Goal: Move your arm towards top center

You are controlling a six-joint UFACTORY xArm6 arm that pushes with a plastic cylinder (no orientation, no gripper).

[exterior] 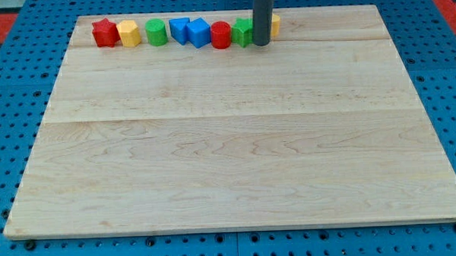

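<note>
My tip (261,43) is seen at the bench's (229,158) top edge, just right of centre, touching or nearly touching the green block (243,32), with a yellow block (274,24) partly hidden behind the rod. No hand is fitted. Further left a red cylinder (221,35), two blue blocks (190,30), a green cylinder (157,32), a yellow block (129,33) and a red star (104,32) are lined up.

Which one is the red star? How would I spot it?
Look at the wooden board, along its top edge, where blocks sit in a row. The red star is at the row's left end, beside a yellow block; it alone has red points.
</note>
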